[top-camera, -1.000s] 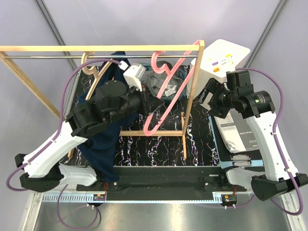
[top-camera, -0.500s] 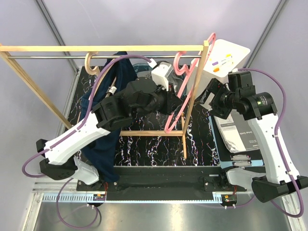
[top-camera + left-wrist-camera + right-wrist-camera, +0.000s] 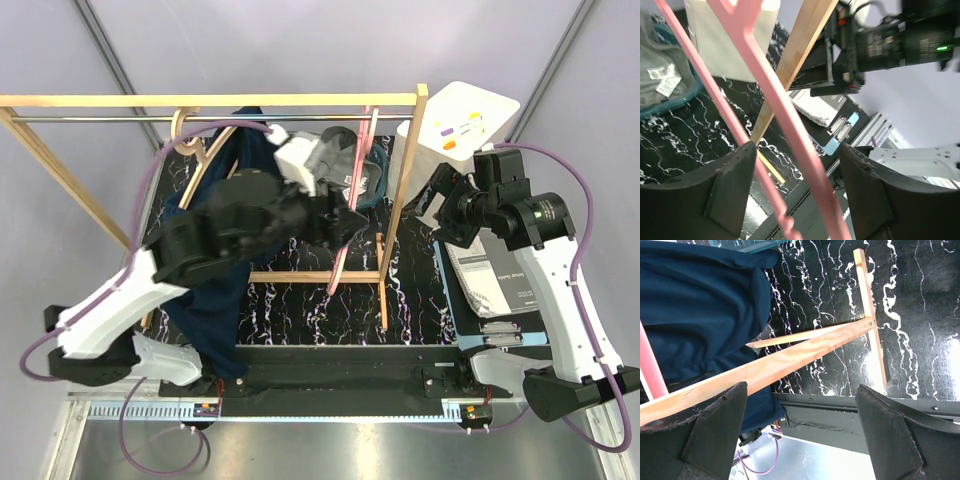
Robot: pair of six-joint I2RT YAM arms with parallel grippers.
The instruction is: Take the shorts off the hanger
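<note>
Released since a second ago, the pink hanger hangs bare between the left arm's fingers, now wide, with grey shorts upper centre and navy shorts draped lengthwise down the frame's left, nearest that arm, while the right arm's fingers gape empty.

From above, only parts of the dark navy blue fabric shorts, middle covered by the black-and-white left arm. Thin edge-on line for the pink plastic hanger. Plain mid-grey fabric shorts half hidden behind that arm's wrist. In the left wrist view, hanger blurred and cropped top and bottom, grey shorts cropped at the left edge, print on their white label too small to read. In the right wrist view, navy shorts cut by top and left edges
</note>
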